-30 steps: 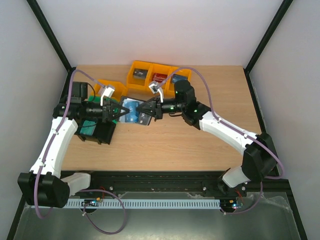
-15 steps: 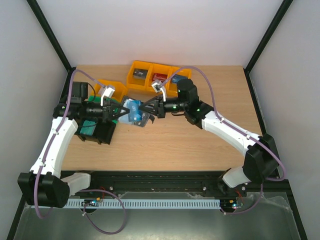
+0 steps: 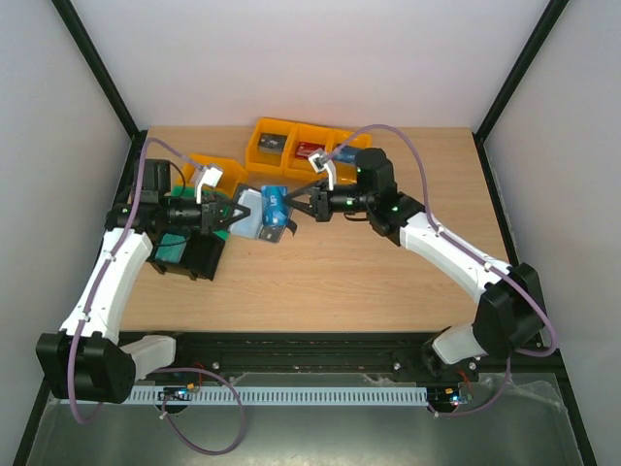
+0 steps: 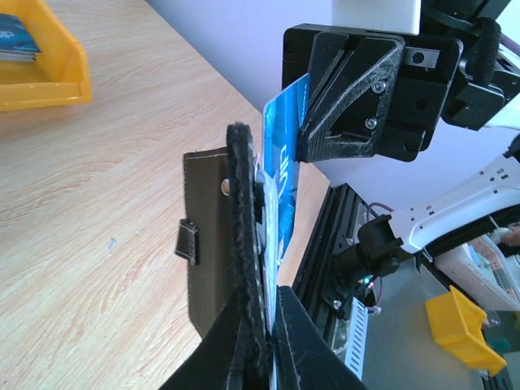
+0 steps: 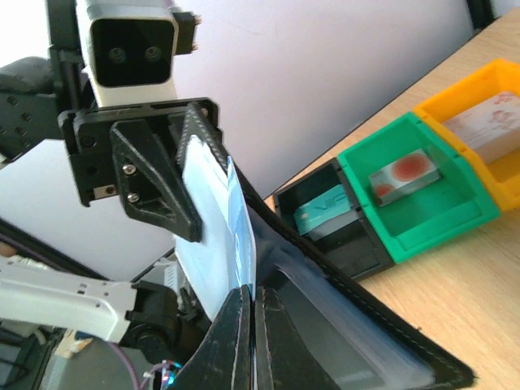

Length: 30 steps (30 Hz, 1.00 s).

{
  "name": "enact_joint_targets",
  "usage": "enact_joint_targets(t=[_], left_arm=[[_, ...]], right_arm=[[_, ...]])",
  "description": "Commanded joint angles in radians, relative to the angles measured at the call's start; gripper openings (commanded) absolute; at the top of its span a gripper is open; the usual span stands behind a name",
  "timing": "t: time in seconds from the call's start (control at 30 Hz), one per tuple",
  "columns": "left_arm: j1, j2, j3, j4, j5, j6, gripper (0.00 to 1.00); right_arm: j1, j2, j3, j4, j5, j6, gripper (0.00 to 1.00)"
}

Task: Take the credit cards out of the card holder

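Over tabletop, left claw tight on card holder, right claw on blue card, lettering visible.

The card holder is matt black leather-like, the credit card glossy plastic, the table smooth grained wood.

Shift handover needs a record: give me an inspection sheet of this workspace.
Surface: wooden table, no spills seen.
Job's things: card holder held off the table; blue card partly out of it.
Clutter: yellow bins, green bin, black bin, each holding small items.
Grippers: left gripper shut on the card holder; right gripper shut on the blue card.
Cables: purple cables looped, no snag seen.
Surroundings: white walls, black frame post.
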Motion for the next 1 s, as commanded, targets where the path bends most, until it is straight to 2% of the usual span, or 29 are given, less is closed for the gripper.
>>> enact_joint_targets(t=[0.0,0.1,0.23,0.33,0.43,0.57,0.73,0.83,0.97], left_arm=[[0.012,-0.009,-0.013,0.083,-0.045,-0.082,0.02],[0.034,-0.008,-0.034,0.134,-0.118,-0.151,0.02],[0.060,-0.012,-0.046,0.165,-0.178,-0.181,0.02],[0.065,-0.020,-0.046,0.173,-0.179,-0.192,0.02],[0.072,-0.024,-0.040,0.186,-0.194,-0.216,0.02],[0.093,-0.028,-0.030,0.204,-0.201,-0.260,0.02],[0.100,-0.032,-0.025,0.220,-0.201,-0.286,0.02],[0.100,-0.028,-0.012,0.209,-0.203,-0.279,0.02],[0.096,-0.025,-0.007,0.204,-0.194,-0.281,0.02]], right_arm=[[-0.056,-0.031,-0.004,-0.030,0.065,0.042,0.02],[-0.128,-0.041,-0.011,-0.012,0.110,0.140,0.02],[-0.225,-0.027,-0.040,0.094,0.181,0.353,0.02],[-0.269,0.000,-0.039,0.146,0.316,0.493,0.02],[-0.304,0.041,-0.057,0.287,0.469,0.683,0.02],[-0.312,0.092,-0.091,0.431,0.784,0.897,0.02],[-0.313,0.145,-0.133,0.519,1.087,1.130,0.02],[-0.313,0.202,-0.139,0.559,1.183,1.295,0.02],[-0.306,0.292,-0.064,0.527,1.199,1.385,0.02]])
